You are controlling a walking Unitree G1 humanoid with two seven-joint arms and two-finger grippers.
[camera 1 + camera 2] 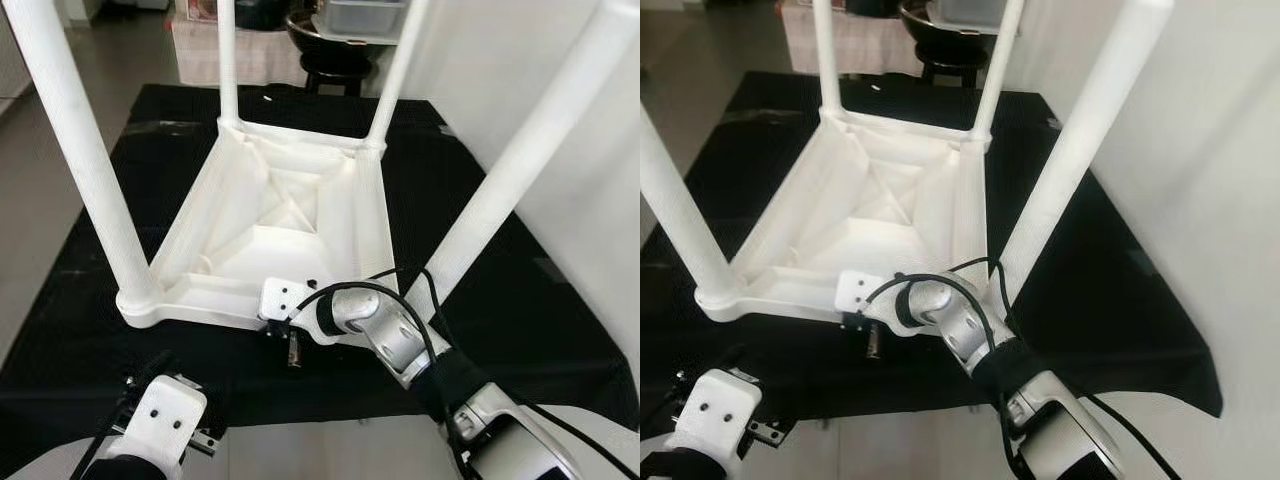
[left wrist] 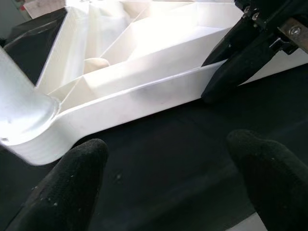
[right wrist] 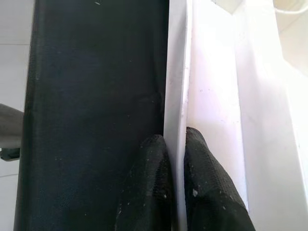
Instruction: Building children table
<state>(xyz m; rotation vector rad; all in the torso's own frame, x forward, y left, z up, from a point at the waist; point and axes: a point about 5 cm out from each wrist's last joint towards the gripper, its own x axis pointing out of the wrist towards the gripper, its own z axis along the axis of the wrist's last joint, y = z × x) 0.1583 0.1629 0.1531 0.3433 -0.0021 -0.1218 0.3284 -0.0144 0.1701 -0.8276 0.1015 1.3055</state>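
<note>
A white children's table (image 1: 270, 230) lies upside down on a black mat (image 1: 540, 330), its four white legs (image 1: 85, 160) pointing up. My right gripper (image 3: 175, 159) is shut on the thin rim (image 3: 177, 72) of the table's near edge, one finger on each side. From the head it sits at the middle of that edge (image 1: 290, 340). My left gripper (image 2: 168, 144) is open low over the mat, near the front left, facing the same edge and the near left corner (image 2: 29, 120). Nothing lies between its fingers. The right gripper's fingers (image 2: 231, 72) appear in the left wrist view too.
A white wall (image 1: 600, 200) rises close on the right of the mat. Behind the mat stand a black stool (image 1: 335, 55) and a light box (image 1: 200, 45). Pale floor (image 1: 30, 200) runs along the left. The mat's front edge lies just under my arms.
</note>
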